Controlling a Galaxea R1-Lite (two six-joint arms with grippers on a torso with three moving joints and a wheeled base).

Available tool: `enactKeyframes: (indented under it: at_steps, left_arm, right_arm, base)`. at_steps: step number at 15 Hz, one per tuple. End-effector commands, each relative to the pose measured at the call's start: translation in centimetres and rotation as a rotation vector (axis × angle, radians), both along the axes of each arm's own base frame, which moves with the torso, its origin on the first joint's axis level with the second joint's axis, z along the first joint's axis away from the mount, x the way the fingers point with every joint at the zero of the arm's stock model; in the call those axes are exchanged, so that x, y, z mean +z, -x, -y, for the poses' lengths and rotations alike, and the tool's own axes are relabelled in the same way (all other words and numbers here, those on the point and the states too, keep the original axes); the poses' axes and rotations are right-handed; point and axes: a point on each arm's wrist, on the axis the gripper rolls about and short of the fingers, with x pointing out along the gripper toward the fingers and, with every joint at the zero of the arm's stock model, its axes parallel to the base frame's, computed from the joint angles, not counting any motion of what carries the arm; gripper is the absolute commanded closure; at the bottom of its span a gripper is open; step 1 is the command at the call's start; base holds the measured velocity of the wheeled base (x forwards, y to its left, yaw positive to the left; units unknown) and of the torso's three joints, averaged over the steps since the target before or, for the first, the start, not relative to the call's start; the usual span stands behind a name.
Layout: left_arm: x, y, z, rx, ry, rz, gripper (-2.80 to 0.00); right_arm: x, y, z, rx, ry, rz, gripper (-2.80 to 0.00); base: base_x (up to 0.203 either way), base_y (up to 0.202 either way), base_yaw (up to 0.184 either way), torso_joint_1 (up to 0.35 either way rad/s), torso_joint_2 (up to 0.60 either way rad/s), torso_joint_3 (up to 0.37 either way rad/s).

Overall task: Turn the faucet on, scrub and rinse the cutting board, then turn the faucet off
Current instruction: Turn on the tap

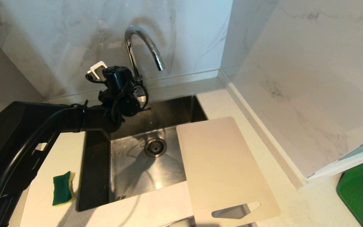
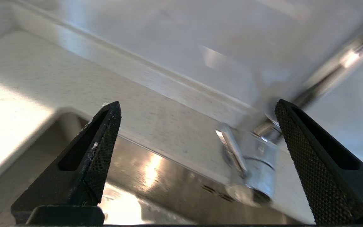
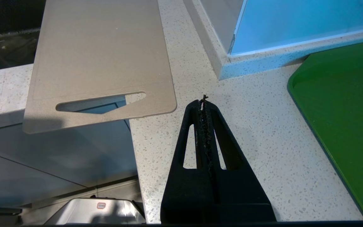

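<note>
The chrome gooseneck faucet [image 1: 137, 47] stands behind the sink, and no water runs from its spout. My left arm reaches across the sink to the faucet's base, with its wrist [image 1: 120, 94] in front of it. In the left wrist view the left gripper [image 2: 198, 102] is open and holds nothing. The small lever [image 2: 232, 148] and the faucet base [image 2: 260, 173] lie ahead between its fingers, close to one of them. The beige cutting board [image 1: 222, 167] lies over the sink's right edge, its handle slot toward me. My right gripper [image 3: 203, 101] is shut and empty over the counter beside the board [image 3: 102, 56].
A green and yellow sponge [image 1: 62, 188] lies on the counter left of the steel sink [image 1: 131, 176]. A dark green tray with a raised rim sits at the right. Marble walls close in behind the sink and on its right.
</note>
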Motion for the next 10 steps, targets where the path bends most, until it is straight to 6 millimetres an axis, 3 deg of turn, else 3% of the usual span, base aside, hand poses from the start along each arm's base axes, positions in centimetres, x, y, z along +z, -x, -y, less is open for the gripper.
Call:
enactKeyframes:
  at_steps: [1, 10]
  left_arm:
    - [-0.5, -0.3, 0.0, 0.027, 0.01, 0.006, -2.8]
    - [-3.2, -1.5, -0.1, 0.094, 0.016, -0.013, -2.8]
  right_arm:
    - [0.0, 0.0, 0.0, 0.001, 0.0, 0.0, 0.0]
    - [0.0, 0.0, 0.0, 0.001, 0.0, 0.0, 0.0]
  base:
    - [0.0, 0.0, 0.0, 0.0, 0.0, 0.0]
    - [0.0, 0.0, 0.0, 0.0, 0.0, 0.0]
